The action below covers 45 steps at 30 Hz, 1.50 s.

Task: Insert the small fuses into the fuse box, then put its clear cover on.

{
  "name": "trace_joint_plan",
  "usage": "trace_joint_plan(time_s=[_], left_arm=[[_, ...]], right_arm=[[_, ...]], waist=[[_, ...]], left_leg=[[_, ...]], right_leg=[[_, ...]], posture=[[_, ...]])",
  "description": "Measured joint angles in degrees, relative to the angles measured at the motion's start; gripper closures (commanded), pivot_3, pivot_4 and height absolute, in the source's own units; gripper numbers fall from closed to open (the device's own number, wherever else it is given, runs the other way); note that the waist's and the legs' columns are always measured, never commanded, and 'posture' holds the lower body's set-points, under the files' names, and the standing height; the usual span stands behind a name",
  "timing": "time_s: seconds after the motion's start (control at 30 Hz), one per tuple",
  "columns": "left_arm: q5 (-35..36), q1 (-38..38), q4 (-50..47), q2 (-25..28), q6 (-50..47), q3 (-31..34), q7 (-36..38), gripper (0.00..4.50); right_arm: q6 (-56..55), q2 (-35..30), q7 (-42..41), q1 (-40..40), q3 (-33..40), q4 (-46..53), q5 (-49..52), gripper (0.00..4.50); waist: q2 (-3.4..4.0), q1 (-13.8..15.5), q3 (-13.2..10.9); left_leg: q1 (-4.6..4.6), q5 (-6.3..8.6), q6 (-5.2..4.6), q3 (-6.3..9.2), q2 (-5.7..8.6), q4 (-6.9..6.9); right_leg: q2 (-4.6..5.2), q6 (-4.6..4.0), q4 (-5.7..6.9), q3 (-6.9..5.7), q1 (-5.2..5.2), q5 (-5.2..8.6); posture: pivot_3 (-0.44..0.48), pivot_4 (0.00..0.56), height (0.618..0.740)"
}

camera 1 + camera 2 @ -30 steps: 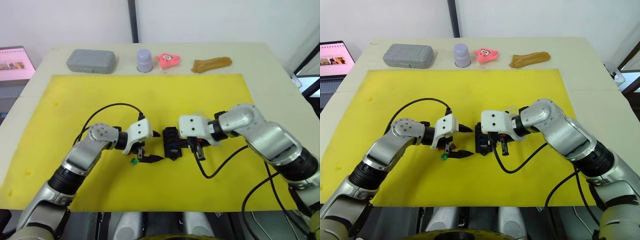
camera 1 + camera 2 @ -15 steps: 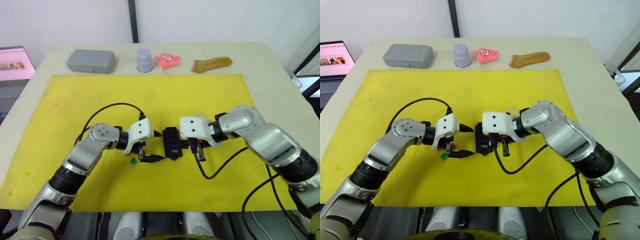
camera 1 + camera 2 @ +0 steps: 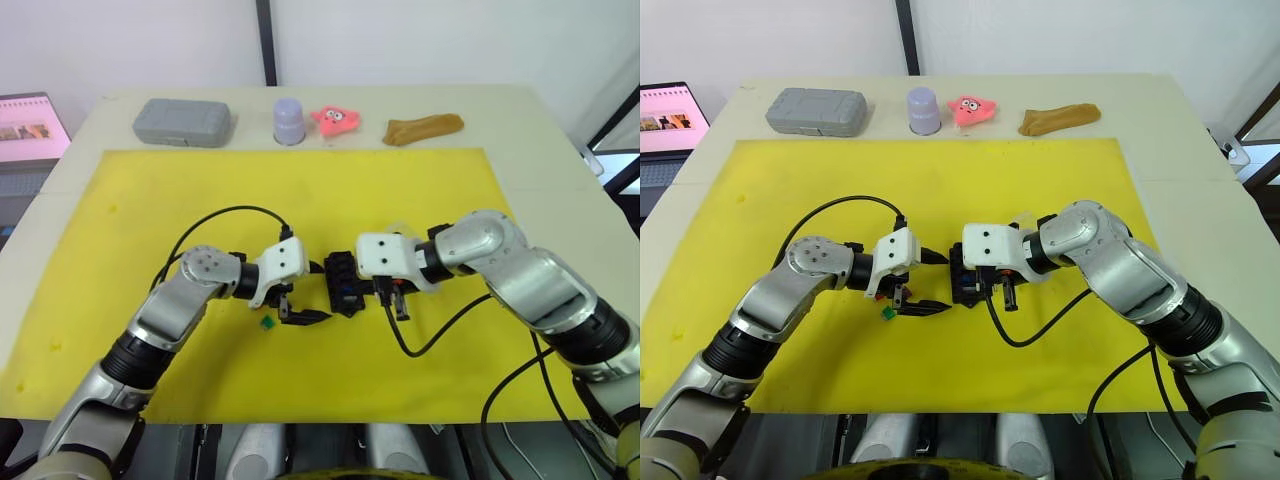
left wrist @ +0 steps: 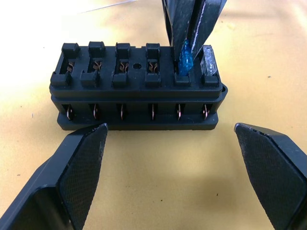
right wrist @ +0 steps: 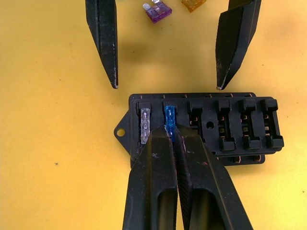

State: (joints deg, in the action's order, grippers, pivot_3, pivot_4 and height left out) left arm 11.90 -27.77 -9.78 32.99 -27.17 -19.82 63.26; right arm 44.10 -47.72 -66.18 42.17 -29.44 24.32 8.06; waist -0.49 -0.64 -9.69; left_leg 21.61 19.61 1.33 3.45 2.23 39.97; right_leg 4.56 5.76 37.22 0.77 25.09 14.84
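Note:
The fuse box is a black block lying on the yellow mat, between my two grippers. My right gripper is shut on a blue fuse that stands in the second slot from one end. A grey clear fuse sits in the end slot beside it. My left gripper is open, with its fingers just short of the box and not touching it. A purple fuse and a yellow-brown fuse lie loose beyond the left fingers. A green fuse lies under the left wrist. A faint clear shape behind the right wrist may be the clear cover.
The yellow mat covers most of the table. Along the far edge stand a grey case, a lavender cup, a pink toy and a brown lump. A laptop sits off the table's left.
My left arm has crept slightly toward the fuse box. The right gripper keeps its hold on the blue fuse at the same slot.

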Motion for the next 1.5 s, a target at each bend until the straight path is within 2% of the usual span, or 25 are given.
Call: trace_joint_plan(time_s=[0.57, 0.67, 0.73, 1.23, 1.47, 1.5], left_arm=[[-1.5, -1.7, 2.8, -1.5, 1.4, -1.7, 0.5, 0.05], [-1.8, -1.8, 2.9, -1.9, 1.7, -1.9, 0.5, 0.00], [-1.9, -1.8, 2.9, -2.3, 1.7, -2.2, 0.6, 0.00], [-2.8, -1.8, 4.1, -2.1, 3.3, -2.4, 0.9, 0.00], [-3.4, -1.9, 5.1, -2.2, 4.3, -2.4, 0.8, 0.00], [-3.5, -1.9, 5.1, -2.2, 4.3, -2.4, 0.8, 0.00]], right_arm=[[4.4, 1.3, -1.1, 2.5, -1.3, -0.8, -0.5, 4.50], [4.4, 1.3, -1.0, 2.6, -1.4, -0.9, -0.6, 3.49], [4.4, 1.5, -0.8, 2.7, -1.4, -0.9, -0.7, 2.52], [6.3, 1.7, 0.1, 3.2, -0.5, -0.9, 0.3, 2.52], [8.1, 1.5, -1.2, 5.1, 3.5, -0.9, 3.7, 2.52], [8.2, 1.4, -1.3, 5.2, 4.1, -0.9, 4.3, 2.75]], waist=[[0.00, 0.1, 0.0], [0.00, 0.2, 0.0], [0.00, 0.1, 0.0], [0.00, 0.0, 0.0], [0.00, 0.0, 0.0], [0.00, 0.0, 0.0]], left_leg=[[-0.14, 0.00, 0.00, 0.04, 0.03, 0.03], [-0.13, 0.00, 0.00, 0.04, 0.04, 0.03], [-0.13, 0.00, -0.01, 0.04, 0.04, 0.03], [-0.12, 0.01, -0.01, 0.04, 0.02, 0.02], [-0.12, 0.01, -0.01, 0.04, 0.02, 0.01], [-0.12, 0.01, -0.01, 0.04, 0.02, 0.01]], right_leg=[[0.02, 0.00, -0.02, -0.04, -0.20, 0.00], [0.03, 0.00, -0.02, -0.04, -0.20, 0.00], [0.03, 0.00, -0.02, -0.04, -0.19, 0.00], [0.02, 0.00, -0.02, -0.04, -0.17, 0.00], [0.02, 0.00, -0.02, -0.04, -0.16, 0.00], [0.02, 0.00, -0.02, -0.04, -0.16, 0.00]], posture=[[0.000, 0.150, 0.740], [0.000, 0.150, 0.740], [0.000, 0.150, 0.740], [0.000, 0.150, 0.740], [0.000, 0.150, 0.740], [0.000, 0.150, 0.740]])
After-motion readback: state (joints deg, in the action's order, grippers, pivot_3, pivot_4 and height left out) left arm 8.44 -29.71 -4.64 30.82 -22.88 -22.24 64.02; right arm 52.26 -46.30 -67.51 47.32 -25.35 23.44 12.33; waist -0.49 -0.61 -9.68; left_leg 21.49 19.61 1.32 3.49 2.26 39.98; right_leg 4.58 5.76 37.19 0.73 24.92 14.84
